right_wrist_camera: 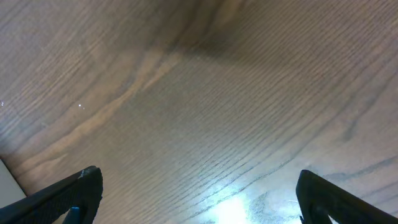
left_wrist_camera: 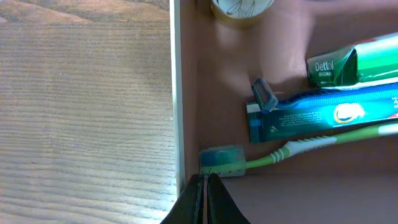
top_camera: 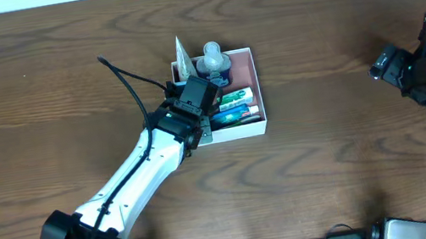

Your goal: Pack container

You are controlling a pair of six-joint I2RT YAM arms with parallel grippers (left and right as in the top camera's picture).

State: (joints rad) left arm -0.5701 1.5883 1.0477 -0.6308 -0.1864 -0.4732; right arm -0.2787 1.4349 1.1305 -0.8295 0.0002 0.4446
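The container (top_camera: 253, 68), a square white-walled box with a reddish-brown floor, sits at the table's middle. In the left wrist view its left wall (left_wrist_camera: 176, 93) runs top to bottom. My left gripper (left_wrist_camera: 206, 178) is shut with nothing between its jaws. Its tips sit just inside that wall, right in front of the head of a green toothbrush (left_wrist_camera: 298, 148). In the overhead view it (top_camera: 198, 105) hangs over the container's left side. A blue toothpaste box (left_wrist_camera: 329, 118), a green Dettol box (left_wrist_camera: 354, 65) and a razor head (left_wrist_camera: 264, 94) lie inside. My right gripper (right_wrist_camera: 199, 186) is open and empty above bare wood.
A clear bottle with a round cap (top_camera: 213, 61) and an upright sachet (top_camera: 183, 60) stand in the container's far-left corner. The right arm (top_camera: 410, 67) is far to the right of the container. The left arm's cable (top_camera: 133, 93) loops over the table.
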